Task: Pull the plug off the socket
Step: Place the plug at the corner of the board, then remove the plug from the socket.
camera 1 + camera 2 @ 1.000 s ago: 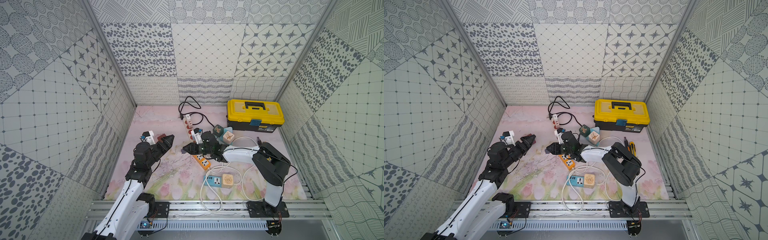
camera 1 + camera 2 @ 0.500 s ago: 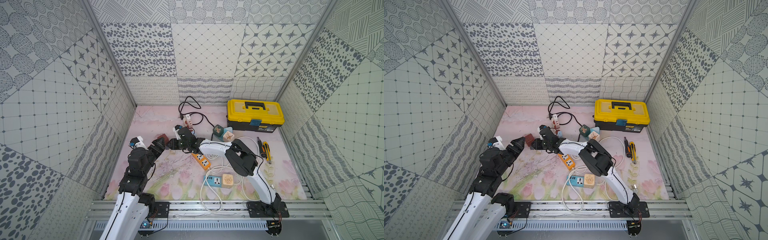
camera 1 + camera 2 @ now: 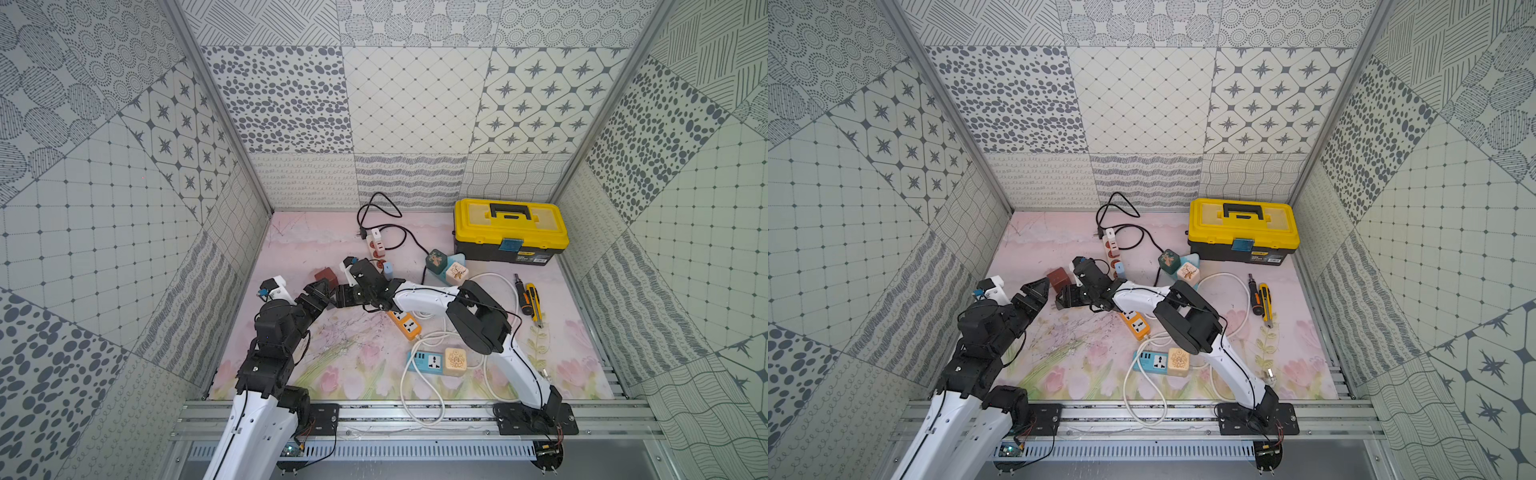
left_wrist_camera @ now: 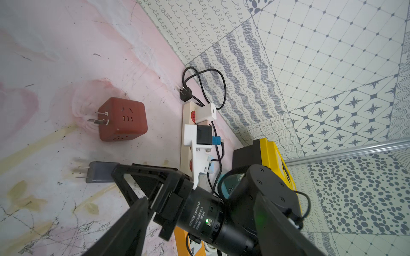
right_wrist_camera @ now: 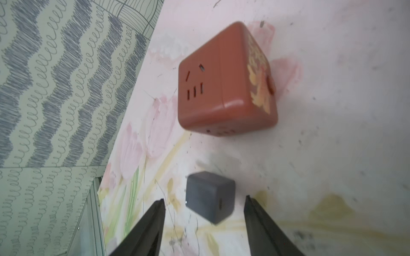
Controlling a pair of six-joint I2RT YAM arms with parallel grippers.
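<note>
Right end effector (image 5: 204, 197) stands wide, flanking the loose grey plug (image 5: 210, 197) near the red socket (image 5: 221, 88).

The plug (image 5: 210, 197) lies just beside the cube socket (image 5: 226, 79), not touching it

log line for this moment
right gripper: open | gray plug: loose between jaws, unplugged | red cube socket: apart | left gripper: open

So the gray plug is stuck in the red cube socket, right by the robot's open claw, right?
Not quite. The gray plug is out of the red cube socket, with bare mat between them; the right wrist view shows it. It does sit right by the open claw, between the spread jaws of the right gripper.
</note>
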